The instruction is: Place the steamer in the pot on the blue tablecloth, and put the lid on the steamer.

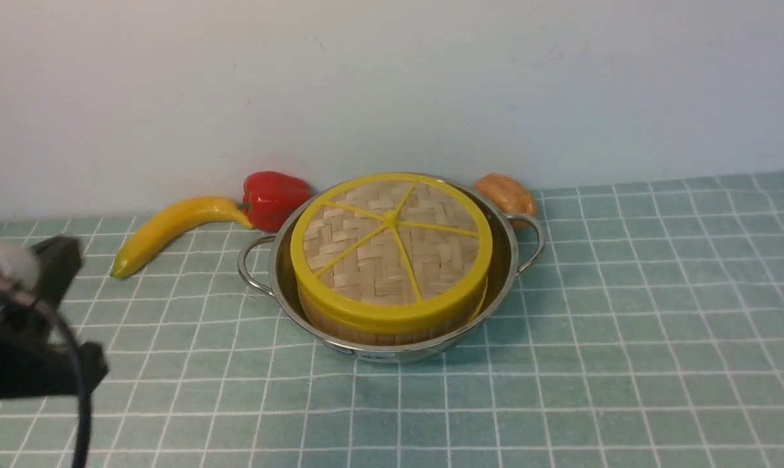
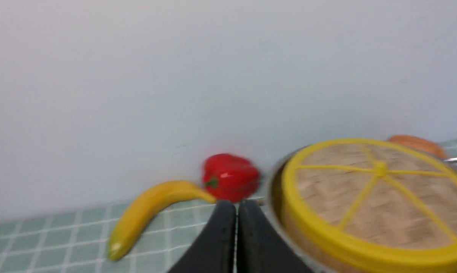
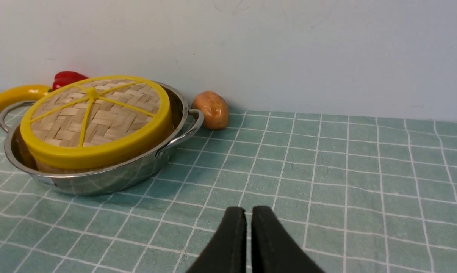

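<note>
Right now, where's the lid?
Front view, centre: the lid sits on the steamer inside the pot, with the red pepper behind it to the left and the potato behind to the right.

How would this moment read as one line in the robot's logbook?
lid on steamer | steamer in pot | left fingers together, empty | right fingers together, empty

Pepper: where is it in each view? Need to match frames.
Front: pepper at the back, between banana and pot.
Left wrist: pepper in full, blurred, again between banana and pot.
Right wrist: only a red sliver shows behind the lid, next to the banana.
Shared landmark: the lid's yellow spokes.
</note>
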